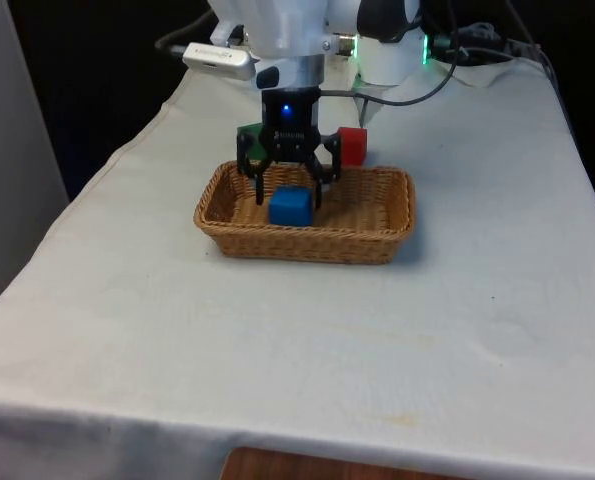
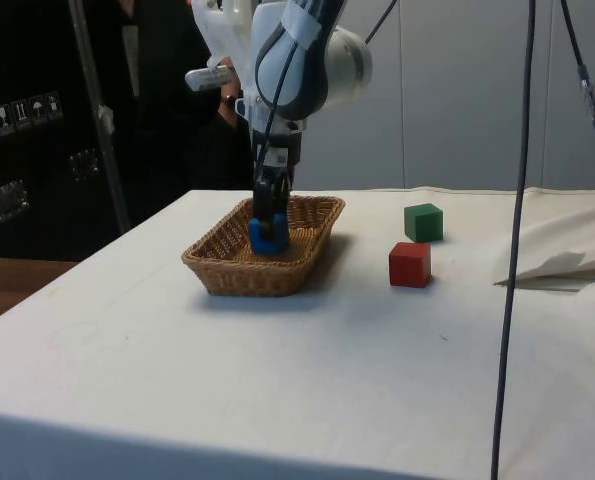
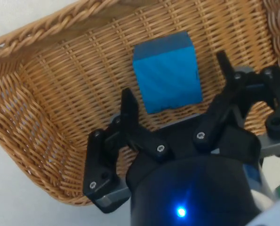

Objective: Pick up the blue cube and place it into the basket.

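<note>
— Where is the blue cube (image 1: 290, 207) sitting?
— On the basket (image 1: 387, 214) floor, between the gripper (image 1: 289, 190)'s spread fingers, untouched.
— And around it?
— A white cloth (image 1: 277, 330) is covering the table; red cube (image 2: 409, 264) and green cube (image 2: 423, 222) are lying beyond the gripper.

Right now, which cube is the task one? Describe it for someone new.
Find the wicker basket mid-table. The blue cube sits inside it, between the open gripper fingers. The red cube and green cube sit outside on the cloth.
</note>
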Robot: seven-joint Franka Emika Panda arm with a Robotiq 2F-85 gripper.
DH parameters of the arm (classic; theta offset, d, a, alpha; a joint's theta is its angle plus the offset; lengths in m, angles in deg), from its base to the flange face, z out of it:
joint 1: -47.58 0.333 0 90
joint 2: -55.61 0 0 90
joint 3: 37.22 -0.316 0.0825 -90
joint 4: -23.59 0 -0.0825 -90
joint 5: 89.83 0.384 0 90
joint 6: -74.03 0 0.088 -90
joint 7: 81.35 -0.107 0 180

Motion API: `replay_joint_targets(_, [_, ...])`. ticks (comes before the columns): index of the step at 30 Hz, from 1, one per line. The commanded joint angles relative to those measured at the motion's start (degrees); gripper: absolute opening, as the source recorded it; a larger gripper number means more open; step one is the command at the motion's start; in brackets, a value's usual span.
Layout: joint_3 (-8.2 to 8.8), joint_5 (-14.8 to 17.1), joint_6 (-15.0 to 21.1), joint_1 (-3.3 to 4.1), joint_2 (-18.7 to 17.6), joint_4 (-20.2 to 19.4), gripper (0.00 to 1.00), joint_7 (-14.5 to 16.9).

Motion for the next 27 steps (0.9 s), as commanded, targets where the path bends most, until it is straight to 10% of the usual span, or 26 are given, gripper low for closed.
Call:
replay_joint_targets(1, [-0.06,0.1,0.0,-0.06,0.1,0.0,0.79,0.1])
replay_joint_targets(4, [0.0,0.0,-0.1,0.0,0.1,0.0,1.0,0.1])
replay_joint_targets(27, [0.34,-0.2,-0.6,0.17,2.3,-0.6,1.0,0.0])
